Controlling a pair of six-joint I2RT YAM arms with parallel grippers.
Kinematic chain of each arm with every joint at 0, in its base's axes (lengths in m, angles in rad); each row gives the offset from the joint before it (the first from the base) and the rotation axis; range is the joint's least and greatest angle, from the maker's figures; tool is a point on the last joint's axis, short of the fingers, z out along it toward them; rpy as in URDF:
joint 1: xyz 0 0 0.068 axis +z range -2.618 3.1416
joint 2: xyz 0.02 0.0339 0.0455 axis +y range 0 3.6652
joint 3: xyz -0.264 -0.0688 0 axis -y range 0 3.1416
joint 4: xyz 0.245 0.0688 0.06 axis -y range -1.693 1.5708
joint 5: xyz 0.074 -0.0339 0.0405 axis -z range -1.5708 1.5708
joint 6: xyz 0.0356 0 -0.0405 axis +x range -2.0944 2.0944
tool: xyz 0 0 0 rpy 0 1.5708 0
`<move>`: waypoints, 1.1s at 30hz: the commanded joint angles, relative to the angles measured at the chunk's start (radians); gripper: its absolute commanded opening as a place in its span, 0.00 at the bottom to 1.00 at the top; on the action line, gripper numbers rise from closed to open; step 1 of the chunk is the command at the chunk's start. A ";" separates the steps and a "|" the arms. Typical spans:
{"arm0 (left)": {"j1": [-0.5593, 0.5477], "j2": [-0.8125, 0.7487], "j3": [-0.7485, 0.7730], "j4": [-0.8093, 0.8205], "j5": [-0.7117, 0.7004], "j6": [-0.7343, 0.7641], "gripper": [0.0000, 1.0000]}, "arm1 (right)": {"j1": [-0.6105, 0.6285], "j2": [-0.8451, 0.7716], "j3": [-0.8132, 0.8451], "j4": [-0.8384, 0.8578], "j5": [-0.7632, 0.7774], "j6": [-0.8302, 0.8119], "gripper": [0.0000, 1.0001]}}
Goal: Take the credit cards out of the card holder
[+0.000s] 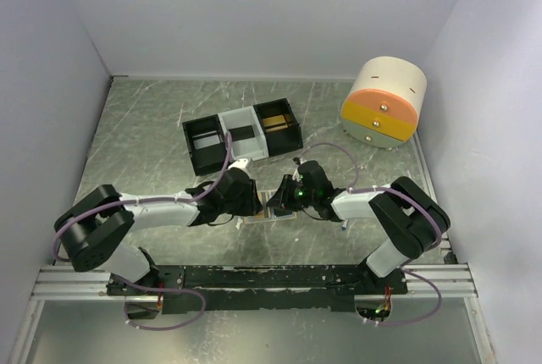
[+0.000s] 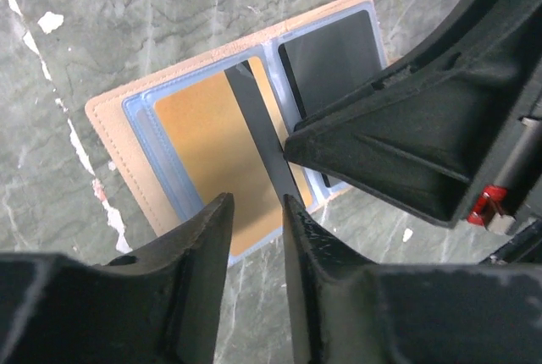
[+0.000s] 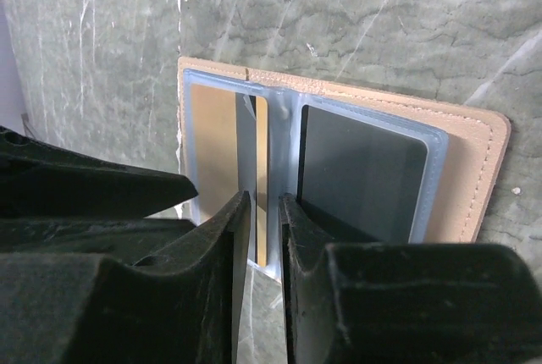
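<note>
Open card holder (image 2: pixel 138 137) lies on green marbled table (image 1: pixel 144 127), white walls (image 1: pixel 254 17) around.

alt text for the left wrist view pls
An open tan stitched bifold card holder lies on a green marbled table, a gold card and a dark grey card in its clear sleeves. The left pincer, narrowly parted, is at its near edge.

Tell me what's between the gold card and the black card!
The open card holder's pale blue plastic fold lies between the gold card and black card, with the gold card's dark-striped edge beside it. The right wrist view shows it.
</note>
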 commanded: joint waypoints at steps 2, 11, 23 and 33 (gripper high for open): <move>-0.008 0.070 0.074 -0.084 -0.032 0.035 0.33 | -0.014 0.044 -0.040 0.008 -0.007 0.010 0.20; -0.009 0.077 0.062 -0.152 -0.077 0.043 0.38 | -0.031 0.058 -0.054 0.043 -0.021 0.026 0.18; -0.052 0.097 0.119 -0.242 -0.173 0.041 0.44 | -0.036 0.067 -0.068 0.076 -0.040 0.039 0.18; -0.053 0.140 0.105 -0.216 -0.118 0.037 0.43 | -0.037 0.067 -0.065 0.074 -0.046 0.035 0.18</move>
